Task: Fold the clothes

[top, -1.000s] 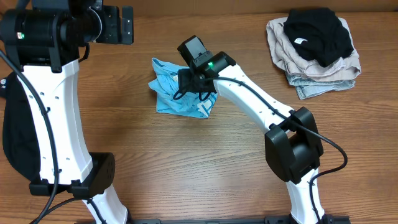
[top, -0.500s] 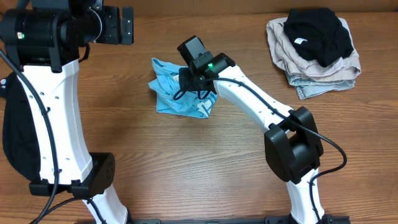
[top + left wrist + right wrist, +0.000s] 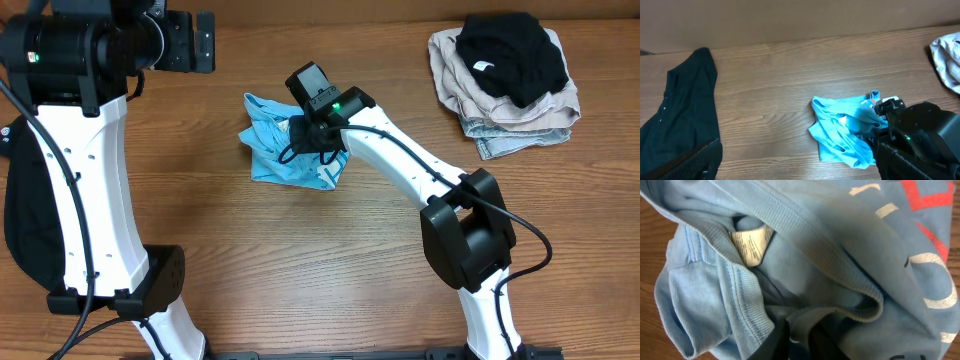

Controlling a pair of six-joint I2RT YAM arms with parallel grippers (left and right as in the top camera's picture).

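Note:
A crumpled light blue T-shirt (image 3: pixel 272 150) with white and red-orange lettering lies at the table's middle back; it also shows in the left wrist view as a T-shirt (image 3: pixel 840 131). My right gripper (image 3: pixel 306 140) is down on its right part. In the right wrist view the gripper (image 3: pixel 801 341) is shut on a ribbed fold of the T-shirt (image 3: pixel 840 245), beside the neck label (image 3: pixel 751 245). My left gripper (image 3: pixel 800 172) hangs high over the table's left back, open and empty. A black shirt (image 3: pixel 510 52) with a small white logo tops a pile at the back right.
The pile under the black shirt is beige and grey clothes (image 3: pixel 520 115). Another dark garment (image 3: pixel 685 100) lies at the table's left edge, also visible overhead as a dark garment (image 3: pixel 22 215) behind the left arm. Bare wood (image 3: pixel 300 260) lies in front of the T-shirt.
The right gripper's jaws have closed from partly open onto the T-shirt's fold, and its wrist has shifted slightly. The left arm and the T-shirt's place are unchanged.

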